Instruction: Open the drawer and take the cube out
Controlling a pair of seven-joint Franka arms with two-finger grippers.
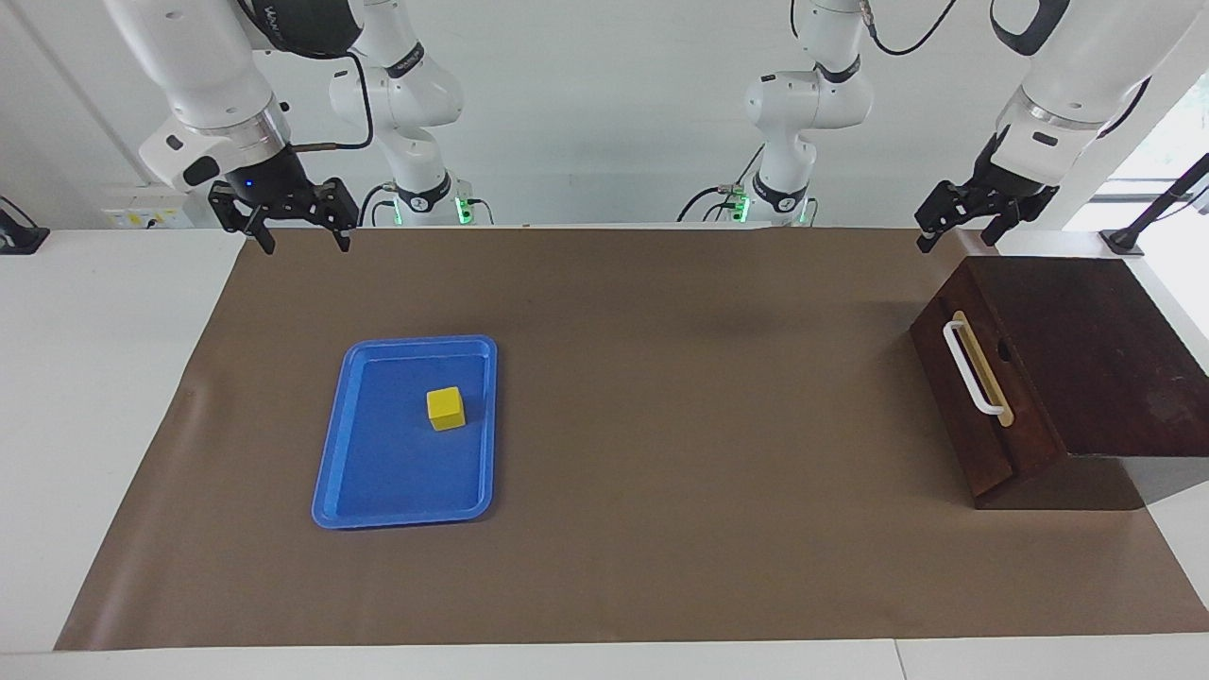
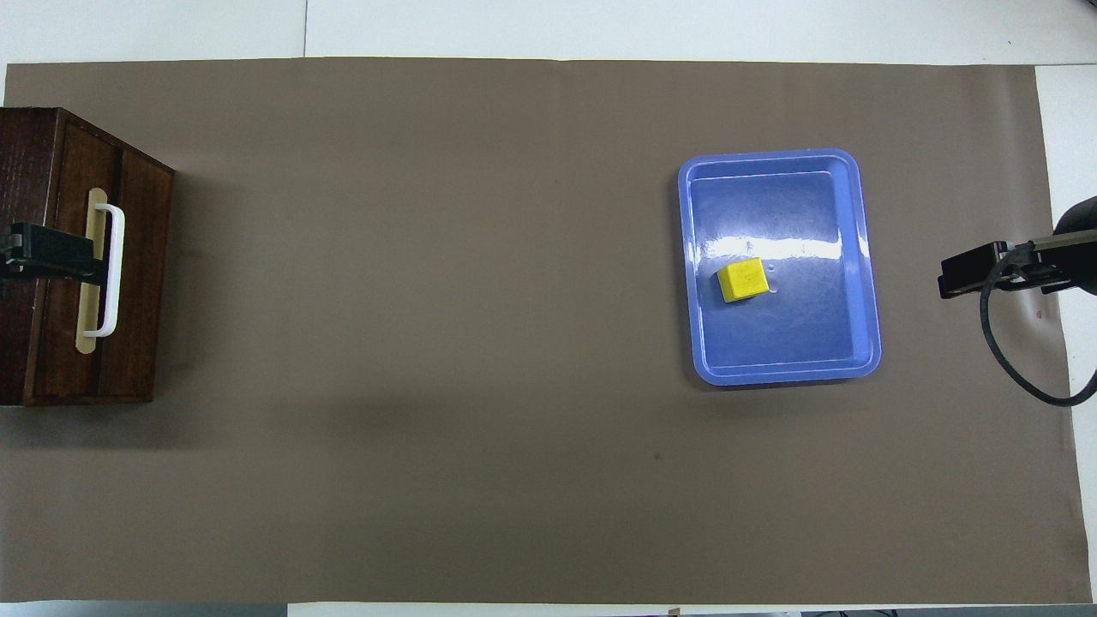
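The dark wooden drawer (image 1: 973,416) is shut in its box at the left arm's end of the table, its white bar handle (image 1: 973,368) facing the table's middle. It also shows in the overhead view (image 2: 137,283). The yellow cube (image 1: 446,408) lies in the blue tray (image 1: 378,491) toward the right arm's end, and shows in the overhead view (image 2: 742,280). My left gripper (image 1: 957,244) is open and empty, raised above the middle of the box, by the handle. My right gripper (image 1: 307,247) is open and empty, raised over the middle of the mat's end edge beyond the tray.
A brown mat (image 1: 661,425) covers the table between the tray and the drawer box. The blue tray (image 2: 823,343) holds only the cube. A black stand (image 1: 1133,236) sits on the white table by the box's corner nearest the robots.
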